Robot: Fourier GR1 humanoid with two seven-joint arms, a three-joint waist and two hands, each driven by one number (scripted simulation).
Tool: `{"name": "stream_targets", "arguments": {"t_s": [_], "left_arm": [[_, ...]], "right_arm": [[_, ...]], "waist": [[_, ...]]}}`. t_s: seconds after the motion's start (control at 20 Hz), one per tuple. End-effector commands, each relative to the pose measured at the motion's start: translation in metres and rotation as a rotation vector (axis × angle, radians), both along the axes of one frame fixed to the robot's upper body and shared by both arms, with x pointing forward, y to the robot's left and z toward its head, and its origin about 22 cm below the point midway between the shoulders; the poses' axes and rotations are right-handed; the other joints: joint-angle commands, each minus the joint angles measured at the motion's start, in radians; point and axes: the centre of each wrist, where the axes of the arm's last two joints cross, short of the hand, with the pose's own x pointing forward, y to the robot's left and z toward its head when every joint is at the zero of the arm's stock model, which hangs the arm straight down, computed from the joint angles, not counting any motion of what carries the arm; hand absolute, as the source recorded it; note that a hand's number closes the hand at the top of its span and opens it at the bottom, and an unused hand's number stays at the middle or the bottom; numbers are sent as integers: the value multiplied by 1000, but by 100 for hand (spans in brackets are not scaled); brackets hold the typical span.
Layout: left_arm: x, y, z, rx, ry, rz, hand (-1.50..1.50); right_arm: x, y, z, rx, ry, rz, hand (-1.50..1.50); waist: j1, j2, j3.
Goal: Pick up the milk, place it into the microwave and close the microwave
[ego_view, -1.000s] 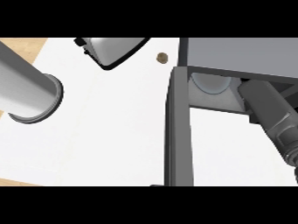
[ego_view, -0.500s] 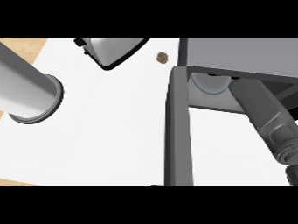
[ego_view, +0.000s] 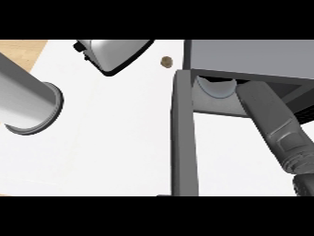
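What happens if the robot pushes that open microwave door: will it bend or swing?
The microwave door looks like a flat, rigid panel, so it probably won't bend. It stands open at the microwave corner, presumably hinged, so a push would likely swing it.

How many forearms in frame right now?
1. The left forearm is out of view. The right forearm is at the right, running up into the open microwave. A bit of each hand shows.
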Motion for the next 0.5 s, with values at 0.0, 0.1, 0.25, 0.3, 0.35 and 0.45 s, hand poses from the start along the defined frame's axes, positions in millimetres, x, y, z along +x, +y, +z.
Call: {"name": "stream_targets", "arguments": {"t_s": [0.0, 0.1, 0.25, 0.3, 0.35, 0.45], "left_arm": [[5, -9, -2, 7, -2, -43, -150], [2, -7, -10, -22, 5, -59, -150], [9, -31, -8, -14, 8, -101, -150], [1, -23, -4, -15, 8, -108, -150], [11, -27, -13, -22, 24, -109, -150], [7, -39, -19, -37, 15, -130, 150]], "right_arm": [[2, -2, 5, 125, -2, 77, -150], [-7, -3, -14, 186, 12, 105, -150], [-10, -13, -18, 272, 29, 154, -150], [-17, -1, -33, 288, 58, 154, -150], [-17, -26, -29, 309, 58, 151, -150], [-21, -7, -39, 372, 99, 166, -150]], "waist": [[-18, -14, -4], [-20, -18, -5], [-42, -25, -4], [-40, -32, -5], [-48, -26, -5], [-59, -39, -7]]}}
